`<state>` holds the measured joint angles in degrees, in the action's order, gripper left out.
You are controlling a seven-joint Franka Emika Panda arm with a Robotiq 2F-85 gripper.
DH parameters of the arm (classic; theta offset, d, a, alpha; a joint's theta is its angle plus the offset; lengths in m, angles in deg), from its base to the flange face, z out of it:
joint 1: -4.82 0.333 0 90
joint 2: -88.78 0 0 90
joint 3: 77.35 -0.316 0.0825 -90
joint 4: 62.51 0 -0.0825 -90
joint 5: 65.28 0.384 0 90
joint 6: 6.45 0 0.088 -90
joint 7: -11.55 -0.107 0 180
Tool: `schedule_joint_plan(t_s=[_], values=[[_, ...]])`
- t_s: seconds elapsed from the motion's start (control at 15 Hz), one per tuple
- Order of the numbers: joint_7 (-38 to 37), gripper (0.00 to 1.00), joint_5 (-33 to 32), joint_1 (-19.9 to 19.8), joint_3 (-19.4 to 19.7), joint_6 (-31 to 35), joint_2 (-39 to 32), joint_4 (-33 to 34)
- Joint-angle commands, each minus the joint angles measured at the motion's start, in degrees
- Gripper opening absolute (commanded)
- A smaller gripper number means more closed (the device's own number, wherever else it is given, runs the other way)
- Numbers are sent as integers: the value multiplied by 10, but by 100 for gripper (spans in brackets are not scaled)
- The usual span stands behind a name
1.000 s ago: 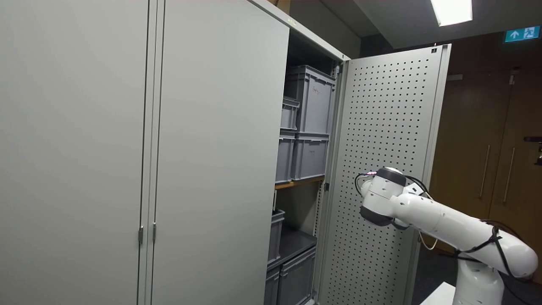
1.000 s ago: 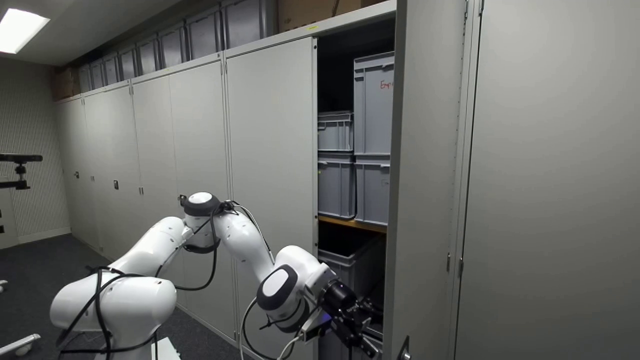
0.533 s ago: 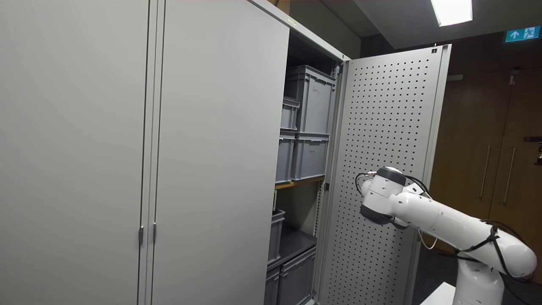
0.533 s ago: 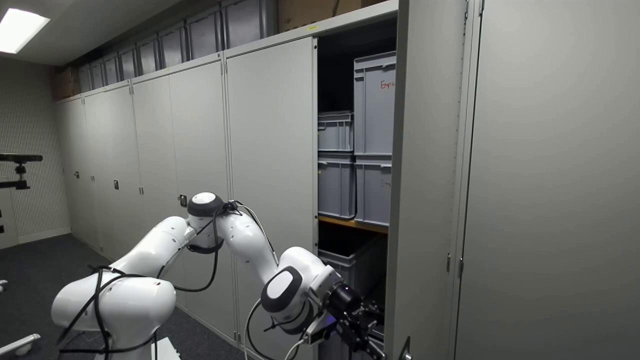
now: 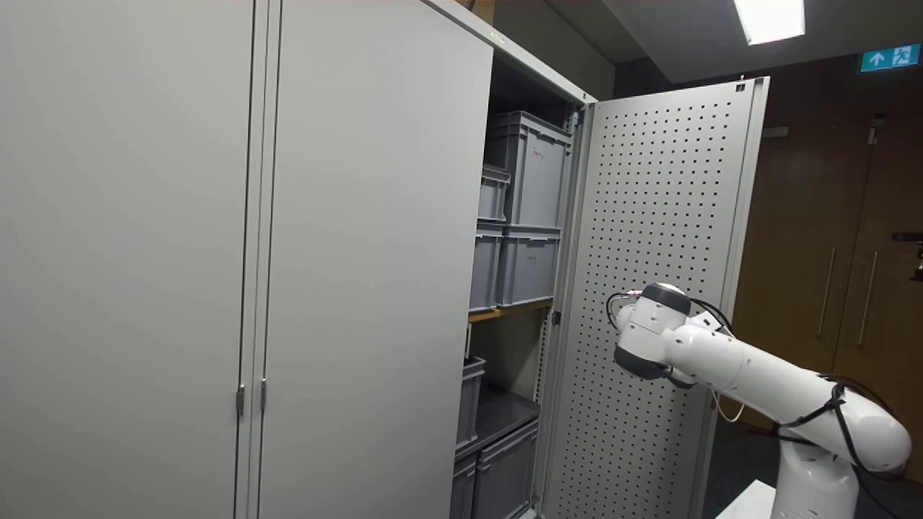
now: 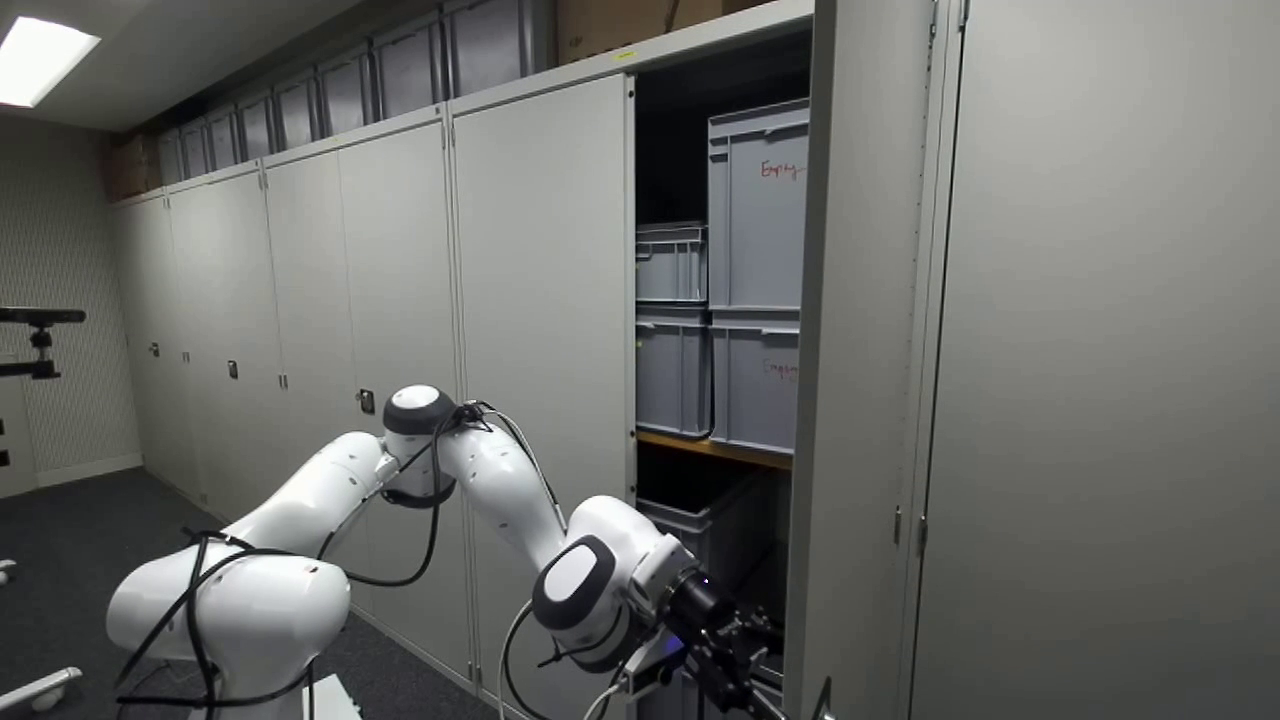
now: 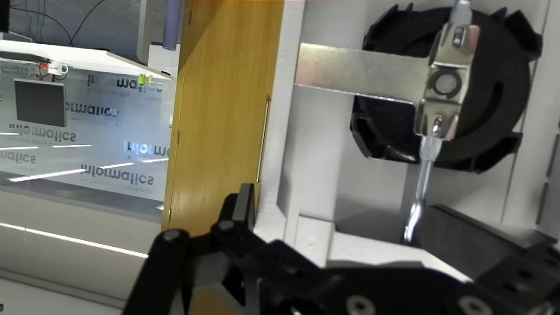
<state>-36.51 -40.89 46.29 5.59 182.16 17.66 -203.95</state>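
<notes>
My gripper (image 7: pixel 345 223) is open in the wrist view, its fingers wide apart with nothing gripped between them. One finger (image 7: pixel 243 205) lies beside the free edge of the open cabinet door (image 7: pixel 321 175); the other, with a dark grey pad (image 7: pixel 470 245), is beside the metal rod (image 7: pixel 422 188) on the door's inner side. Whether either finger touches the door cannot be made out. Above them is a black round lock part (image 7: pixel 494 100) with a metal bracket (image 7: pixel 363 72). In an exterior view the gripper (image 6: pixel 765 670) is at the door (image 6: pixel 865 350), near its handle (image 6: pixel 822 700).
Grey boxes (image 6: pixel 755 210) stand on the cabinet shelves, several marked in red. The neighbouring cabinet door (image 6: pixel 545 270) is closed. A perforated panel (image 5: pixel 649 216) forms the open door's inner face. Cables (image 6: pixel 430 530) hang along the arm.
The door has swung further open, its edge shifting right and uncovering more of the boxes. The arm and gripper have moved the same way with it; the jaws stay open.
</notes>
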Motion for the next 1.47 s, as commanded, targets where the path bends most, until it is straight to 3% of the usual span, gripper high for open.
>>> schedule_joint_plan(t_s=[0.0,0.6,1.0,1.4], values=[[40,100,9,-40,-3,14,23,12],[50,100,12,-58,-7,14,27,31],[55,100,26,-11,5,19,23,8],[73,100,39,82,31,14,20,-36]])
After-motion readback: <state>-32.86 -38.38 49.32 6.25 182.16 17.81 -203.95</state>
